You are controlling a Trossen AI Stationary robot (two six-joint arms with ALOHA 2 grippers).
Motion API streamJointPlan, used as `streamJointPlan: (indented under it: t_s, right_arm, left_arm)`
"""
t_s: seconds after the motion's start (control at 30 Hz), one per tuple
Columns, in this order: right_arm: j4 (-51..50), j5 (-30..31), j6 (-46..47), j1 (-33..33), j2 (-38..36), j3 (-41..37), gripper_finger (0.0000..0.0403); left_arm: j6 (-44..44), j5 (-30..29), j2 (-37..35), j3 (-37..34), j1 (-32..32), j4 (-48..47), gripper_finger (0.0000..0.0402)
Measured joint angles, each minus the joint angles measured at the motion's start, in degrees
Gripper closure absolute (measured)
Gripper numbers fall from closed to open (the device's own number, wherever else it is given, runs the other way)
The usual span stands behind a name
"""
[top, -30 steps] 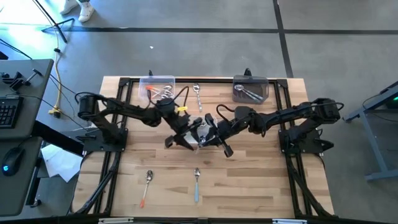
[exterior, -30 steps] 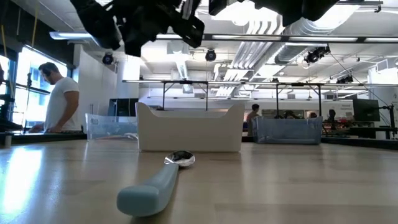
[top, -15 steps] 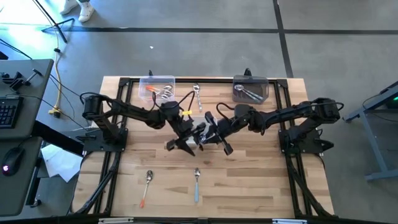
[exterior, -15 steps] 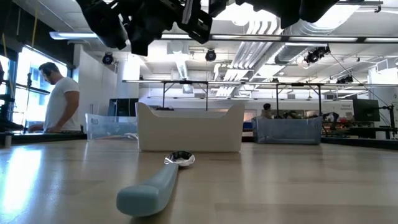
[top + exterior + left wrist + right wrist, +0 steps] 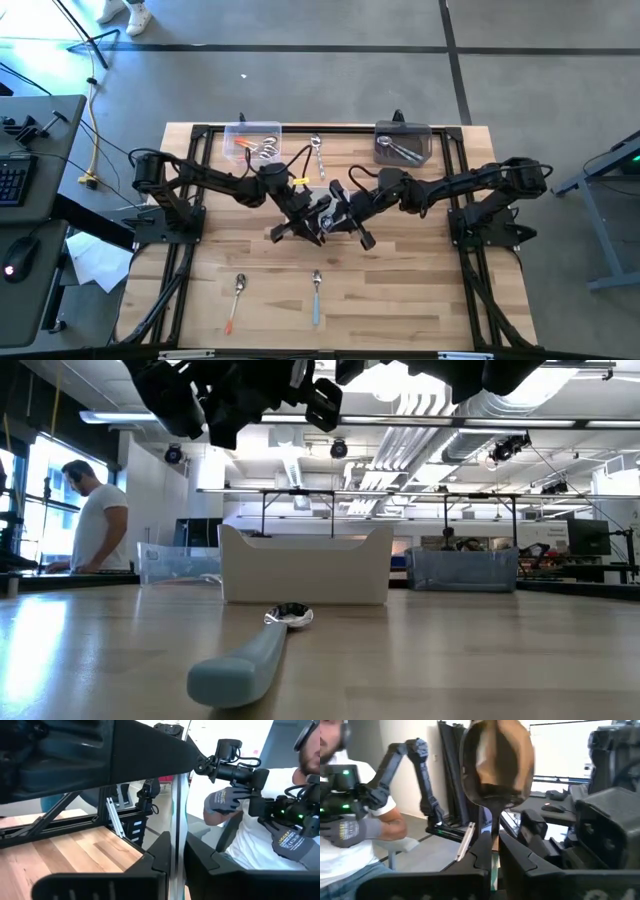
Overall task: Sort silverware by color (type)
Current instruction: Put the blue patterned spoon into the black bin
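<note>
High over the table's middle, my left gripper and my right gripper meet tip to tip, both shut on one silver spoon. Its shiny bowl stands up past my right fingers. In the left wrist view its thin handle runs between my left fingers. An orange-handled spoon and a blue-handled spoon lie flat near the front edge. Another silver spoon lies at the far edge. My left gripper pinches the spoon's thin silver handle between its two fingers, coming level from the table's left. The handle crosses the fingers, clear of the table. My right gripper pinches the spoon's neck just below the bowl, between its two fingers, level from the table's right. The spoon is lifted clear.
A white bin stands at the table's middle, under the arms. A clear bin with orange-handled spoons is at the far left, another with silver spoons at the far right. A person stands beyond the table.
My left gripper has moved a little toward the table's right, up to my right gripper, and has shut on the spoon's handle. My right gripper has kept still with the spoon.
</note>
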Motion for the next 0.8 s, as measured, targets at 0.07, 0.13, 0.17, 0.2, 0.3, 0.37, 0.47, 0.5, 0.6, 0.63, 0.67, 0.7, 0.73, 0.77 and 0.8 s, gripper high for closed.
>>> streamJointPlan:
  t_s: [0.07, 0.13, 0.17, 0.2, 0.3, 0.37, 0.47, 0.5, 0.6, 0.63, 0.67, 0.7, 0.73, 0.77, 0.8]
  right_arm:
    - [-0.95, 2.37, 1.11, 0.03, -0.05, 0.57, 0.0372]
    - [-3.21, 4.47, 1.41, -0.05, -0.72, 1.26, 0.0348]
    - [-4.8, 6.26, 1.25, -0.07, -1.22, 1.64, 0.0335]
    - [-7.14, 8.33, 1.21, -0.06, -1.85, 2.11, 0.0321]
    - [-15.16, 14.65, 0.65, -0.04, -4.54, 3.43, 0.0278]
    - [-21.1, 19.6, -0.47, 0.13, -7.0, 4.22, 0.0254]
    - [-29.08, 28.07, -1.44, 0.33, -11.19, 5.18, 0.0225]
    - [-31.18, 30.76, -1.5, 0.54, -12.69, 5.41, 0.0218]
    - [-38.25, 39.69, -0.99, 1.31, -16.81, 5.49, 0.0205]
    - [-40.75, 42.66, -0.18, 1.71, -18.12, 5.49, 0.0203]
    - [-43.2, 45.96, 0.64, 2.16, -19.37, 5.49, 0.0202]
    - [-45.25, 49.46, 1.74, 2.71, -20.34, 5.49, 0.0201]
    - [-46.99, 52.92, 2.92, 3.31, -21.08, 5.49, 0.0201]
    - [-48.78, 56.15, 3.97, 3.89, -21.51, 5.49, 0.0201]
    - [-50.09, 59.02, 4.93, 4.49, -21.54, 5.46, 0.0201]
  left_arm:
    - [-0.03, -0.94, -0.02, -0.04, 0.02, -0.16, 0.038]
    - [-0.25, -3.01, -0.02, -0.07, 0.12, -0.4, 0.0386]
    - [-0.24, -3.84, -0.02, -0.07, 0.34, -0.44, 0.0388]
    - [-0.26, -4.62, -0.02, -0.07, 0.59, -0.59, 0.0388]
    - [0.5, -6.71, -0.02, -0.07, 2.03, -2.04, 0.0388]
    - [0.71, -7.82, -0.02, -0.11, 3.53, -2.76, 0.0388]
    - [0.7, -9.19, -0.07, -0.13, 5.84, -3.95, 0.0388]
    - [0.74, -9.97, -0.07, -0.13, 6.53, -4.24, 0.0388]
    - [1.09, -13.12, -0.17, -0.13, 8.49, -4.87, 0.0388]
    - [1.62, -14.99, -0.27, -0.12, 9.11, -5.67, 0.0388]
    - [2.17, -17.48, -0.31, -0.13, 9.63, -6.53, 0.0388]
    - [2.95, -20.55, -0.33, -0.11, 10.14, -7.61, 0.0388]
    - [3.8, -23.75, -0.35, -0.13, 10.59, -8.9, 0.0388]
    - [4.7, -27.37, -0.35, -0.13, 10.9, -10.13, 0.0388]
    - [5.44, -30.94, -0.35, -0.13, 10.99, -11.15, 0.0388]
